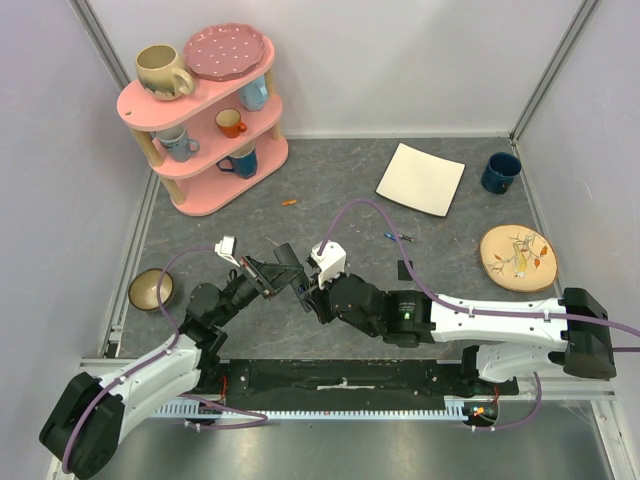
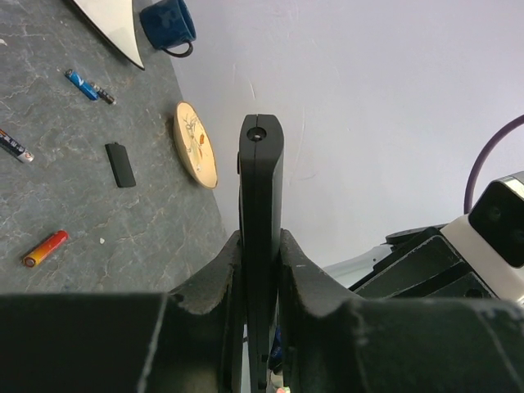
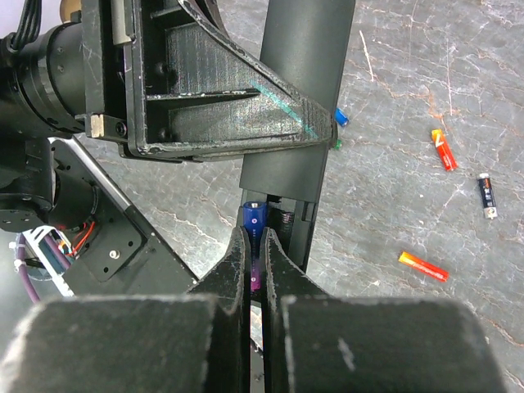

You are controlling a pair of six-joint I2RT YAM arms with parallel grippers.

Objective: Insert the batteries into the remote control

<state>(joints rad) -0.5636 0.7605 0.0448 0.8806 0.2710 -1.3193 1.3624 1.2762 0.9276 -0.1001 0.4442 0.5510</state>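
My left gripper point(image 2: 261, 242) is shut on the remote control point(image 2: 261, 164), a slim black bar held on edge above the table. In the right wrist view the remote control point(image 3: 303, 82) shows its open battery recess. My right gripper point(image 3: 256, 246) is shut on a blue and purple battery point(image 3: 255, 218), whose tip sits in the left slot of that recess. Both grippers meet at the table's middle point(image 1: 300, 285). Loose batteries lie on the table: a red-orange one point(image 3: 443, 149), a dark one point(image 3: 486, 195) and an orange one point(image 3: 423, 266).
A small black cover point(image 2: 121, 164) lies flat on the grey table. A pink shelf point(image 1: 205, 185) with mugs stands at the back left. A white square plate point(image 1: 421, 178), blue mug point(image 1: 499, 172) and patterned plate point(image 1: 517, 257) are on the right, a bowl point(image 1: 151, 289) on the left.
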